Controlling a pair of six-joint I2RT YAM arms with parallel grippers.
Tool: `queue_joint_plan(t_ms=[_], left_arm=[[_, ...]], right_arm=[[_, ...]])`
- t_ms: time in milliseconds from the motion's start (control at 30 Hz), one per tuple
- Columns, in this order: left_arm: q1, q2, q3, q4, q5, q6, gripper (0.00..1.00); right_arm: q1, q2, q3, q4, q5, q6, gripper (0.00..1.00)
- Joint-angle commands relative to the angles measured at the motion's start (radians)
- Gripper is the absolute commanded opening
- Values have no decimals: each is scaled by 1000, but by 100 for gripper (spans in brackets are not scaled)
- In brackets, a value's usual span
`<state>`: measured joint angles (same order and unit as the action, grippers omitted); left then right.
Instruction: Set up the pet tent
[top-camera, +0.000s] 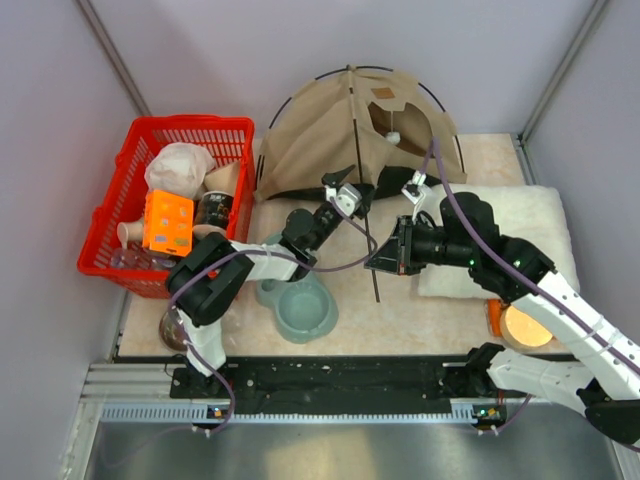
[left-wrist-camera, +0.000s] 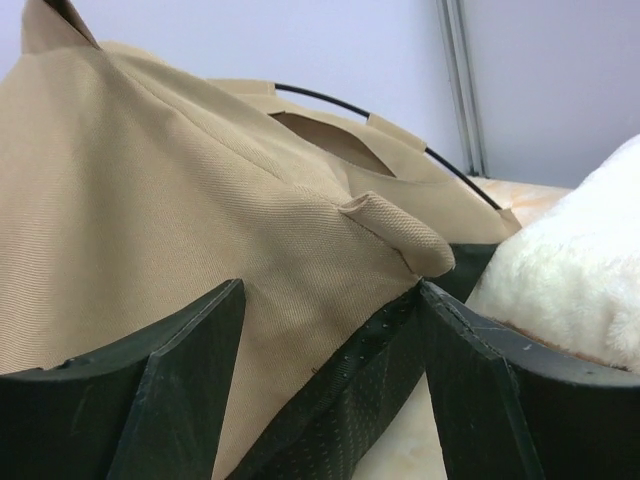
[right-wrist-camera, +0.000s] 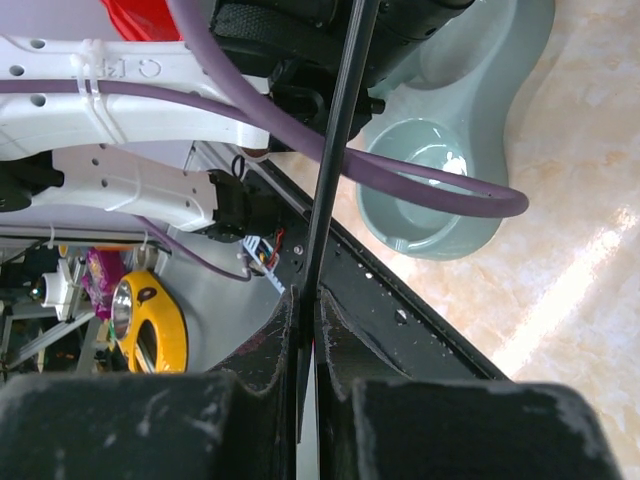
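Top external view puts the pet tent (top-camera: 345, 125) at the upper middle of the frame, standing at the far edge of the tabletop (top-camera: 420, 320), its tan fabric partly raised under a dark arched rod. A red basket (top-camera: 110, 215) of mixed items sits at the left of the frame, a fluffy white cushion (top-camera: 530, 215) at the right, and a pale green double bowl (top-camera: 300, 305) lies below centre. The left end effector (top-camera: 352, 197) is at the tent's near lower edge. In the left wrist view its jaws (left-wrist-camera: 330, 330) stand wide apart, with the tan fabric (left-wrist-camera: 200, 220), its black lining and a small fabric loop (left-wrist-camera: 400, 225) between and just beyond them. The cushion shows at the right of that frame. The right end effector (top-camera: 375, 262) sits just below the tent, near the frame's centre. The right wrist view shows its fingers (right-wrist-camera: 305, 320) closed tight on a thin dark pole (right-wrist-camera: 335, 150), which runs up the frame past the bowl.
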<state>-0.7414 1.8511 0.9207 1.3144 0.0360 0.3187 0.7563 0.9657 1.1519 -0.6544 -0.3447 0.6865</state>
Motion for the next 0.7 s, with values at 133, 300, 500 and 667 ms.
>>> queue_joint_plan(t_ms=[133,300,500,667], left_arm=[[7,46,67,83,-7,33,71],[7,43,81,100,-65,26,37],[7,17,49,114,-53,11,0],[13,-24,4,115,22,-33,0]], right_arm=[[0,-4,51,64,-19,-2,0],[0,-2,51,65,-14,-1,0],[0,-7,52,76,9,-2,0],[0,-44,31,140,59,7,0]])
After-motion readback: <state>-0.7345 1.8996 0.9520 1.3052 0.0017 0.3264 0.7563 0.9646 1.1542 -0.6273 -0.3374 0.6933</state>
